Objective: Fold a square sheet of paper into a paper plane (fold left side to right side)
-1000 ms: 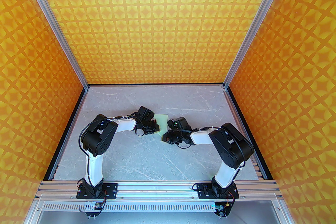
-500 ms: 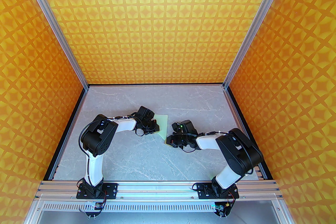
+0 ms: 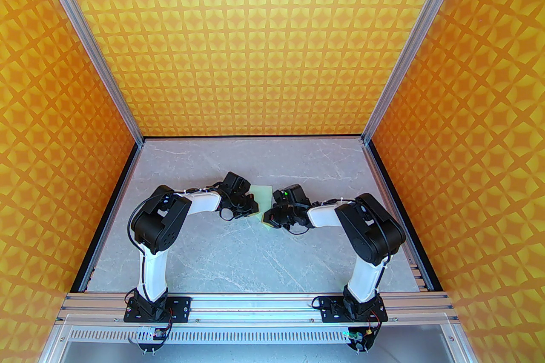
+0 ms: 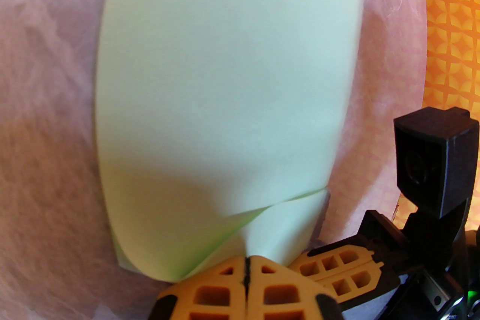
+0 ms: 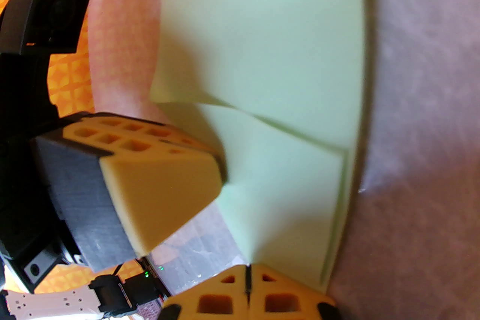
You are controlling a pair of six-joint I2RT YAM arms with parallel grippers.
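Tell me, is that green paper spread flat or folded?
Folded, not flat: the square sheet of paper shows overlapping layers, one layer's edge crossing another.

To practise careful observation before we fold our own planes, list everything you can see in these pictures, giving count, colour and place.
sheet of paper: one, pale mint-green, mid-table, partly folded over
table: one, grey marbled, beneath the arms
walls: three, orange-yellow patterned, left, back and right
left arm, right arm: two, white and black, bolted at the near edge
left claw, right claw: two, orange, each shut on the paper's edge
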